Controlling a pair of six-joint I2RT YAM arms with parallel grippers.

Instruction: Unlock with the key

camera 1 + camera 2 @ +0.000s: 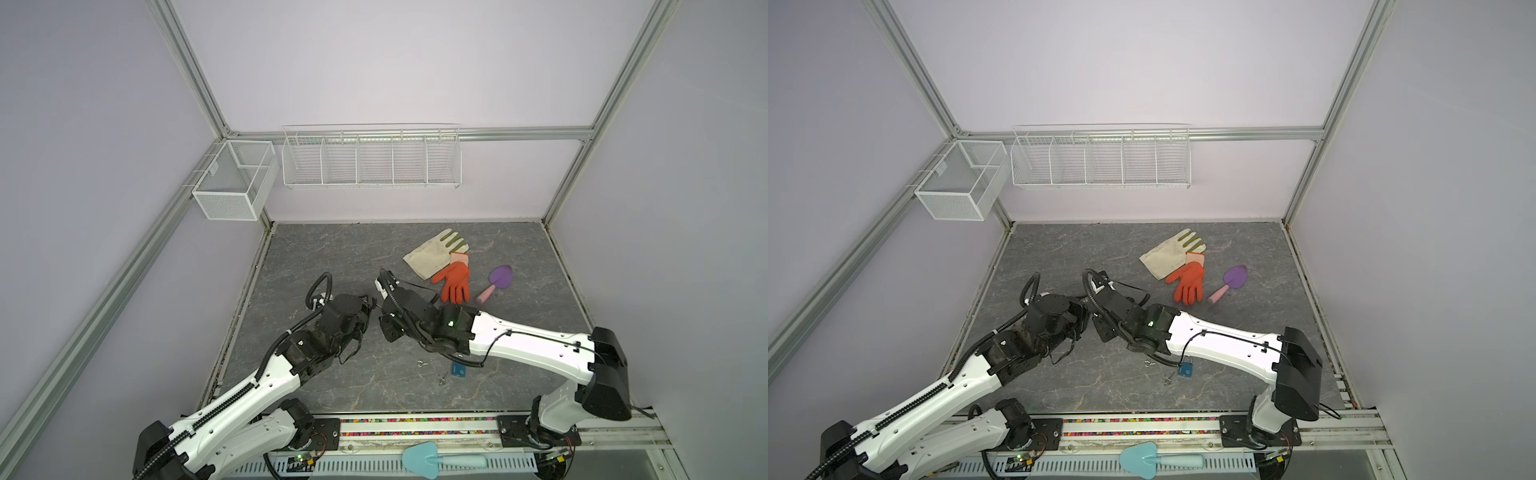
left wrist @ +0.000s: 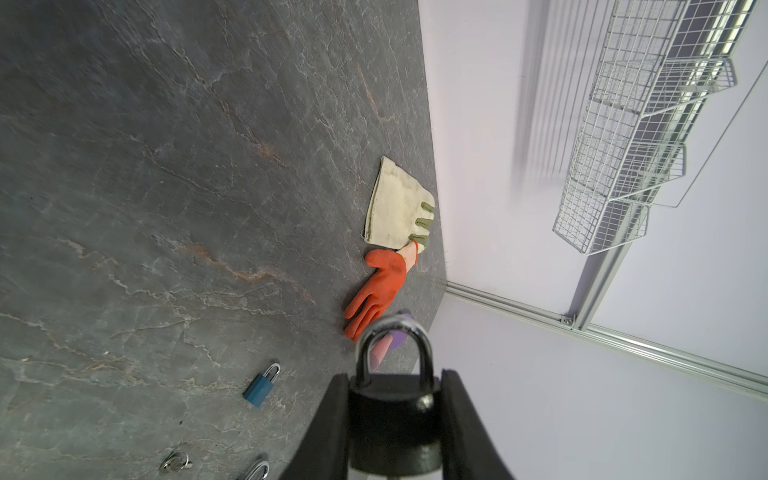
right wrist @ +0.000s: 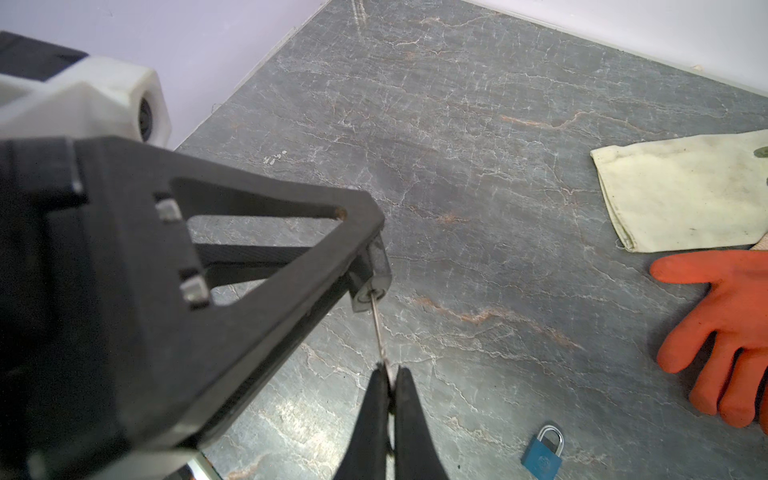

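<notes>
A black padlock (image 2: pixel 392 419) with a silver shackle is clamped between the fingers of my left gripper (image 2: pixel 395 378), which is shut on its body and holds it above the table. In the right wrist view the padlock's keyhole end (image 3: pixel 371 291) faces my right gripper (image 3: pixel 388 370). That gripper is shut on the head of a thin silver key (image 3: pixel 378 328), whose blade reaches into the keyhole. In both top views the two grippers meet tip to tip over the middle of the table, the left gripper (image 1: pixel 368 311) against the right gripper (image 1: pixel 384 324). The lock and key are hidden there.
A small blue padlock (image 1: pixel 459 370) and loose keys (image 1: pixel 422 363) lie under my right arm. An orange glove (image 1: pixel 455 282), a cream glove (image 1: pixel 434 253) and a purple trowel (image 1: pixel 496 282) lie at the back right. A light blue trowel (image 1: pixel 440 459) rests on the front rail. Wire baskets (image 1: pixel 370 158) hang on the wall.
</notes>
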